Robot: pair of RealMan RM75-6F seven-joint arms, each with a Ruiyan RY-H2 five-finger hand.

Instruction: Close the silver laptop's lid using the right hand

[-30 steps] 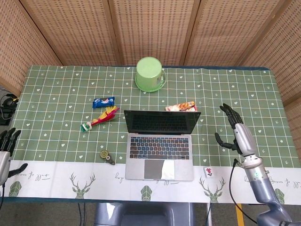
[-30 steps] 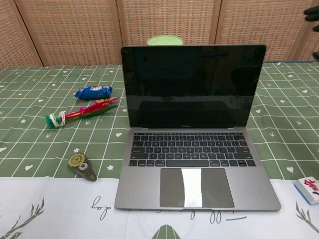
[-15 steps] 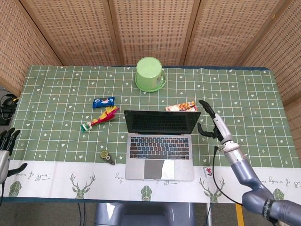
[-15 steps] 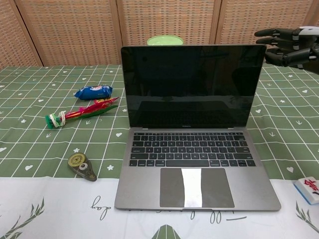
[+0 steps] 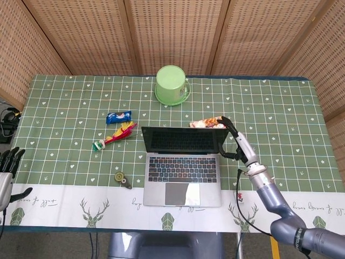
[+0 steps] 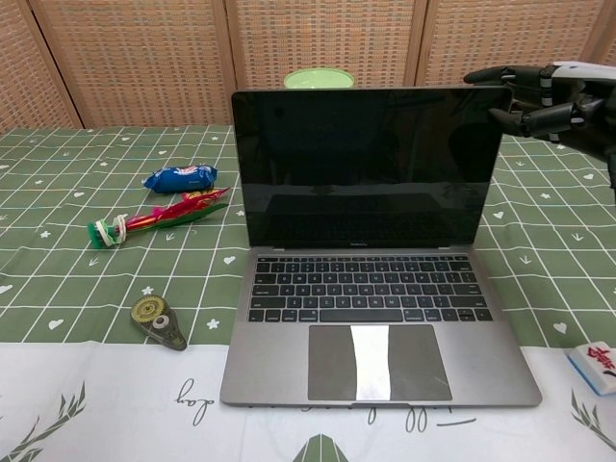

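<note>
The silver laptop (image 5: 182, 171) (image 6: 377, 289) stands open at the table's front centre, its dark screen upright and facing me. My right hand (image 5: 235, 141) (image 6: 539, 94) is at the lid's upper right corner, fingers spread; its fingertips (image 6: 478, 76) reach the top edge of the lid from behind. It holds nothing. My left hand (image 5: 6, 168) hangs by the table's left front corner, fingers apart and empty, seen only in the head view.
A green cup on a saucer (image 5: 172, 85) stands behind the laptop. A snack packet (image 5: 207, 123) lies behind the lid's right corner. A blue packet (image 5: 118, 116), a feathered toy (image 5: 115, 135) and a tape dispenser (image 5: 123, 179) lie left. A small tile (image 5: 239, 197) lies front right.
My right hand has moved left from the open table to the lid's upper right corner. The lid has barely moved. The left hand has barely moved.
</note>
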